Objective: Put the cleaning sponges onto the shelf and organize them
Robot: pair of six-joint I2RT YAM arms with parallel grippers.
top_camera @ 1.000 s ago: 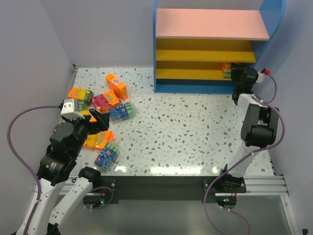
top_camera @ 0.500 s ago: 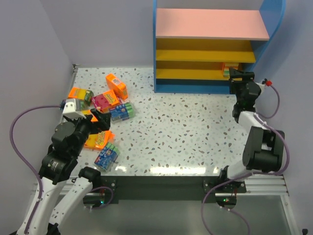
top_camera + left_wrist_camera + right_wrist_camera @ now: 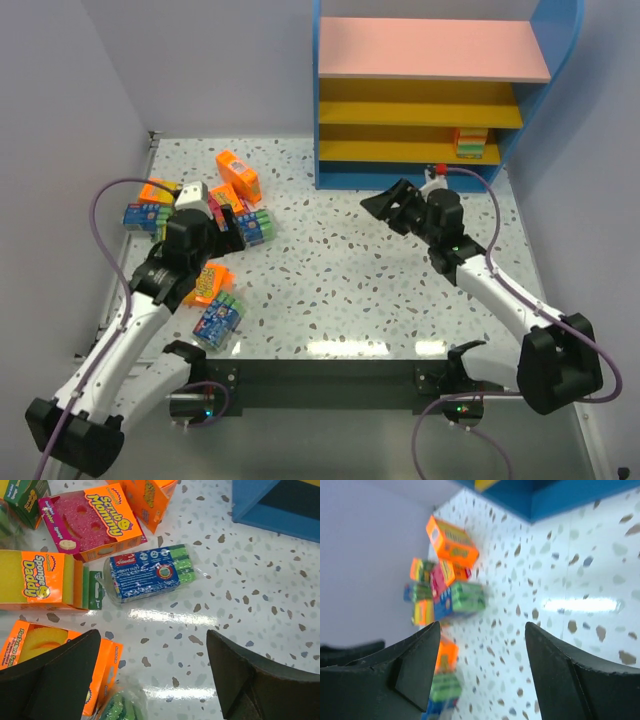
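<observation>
Shelf (image 3: 430,48) holds stacked sponges (image 3: 470,143) on lower tier.

Right wrist view: sponge pile (image 3: 445,595) blurred, labels unreadable. Left wrist view: green pack (image 3: 22,497), orange box (image 3: 150,495), shelf corner (image 3: 250,500) cut by frame edge. Top view: shelved packs (image 3: 470,143) too small to count.

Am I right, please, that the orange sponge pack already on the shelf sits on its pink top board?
No: the top external view shows the orange sponge pack on the lowest yellow tier of the shelf, at the right end.
</observation>
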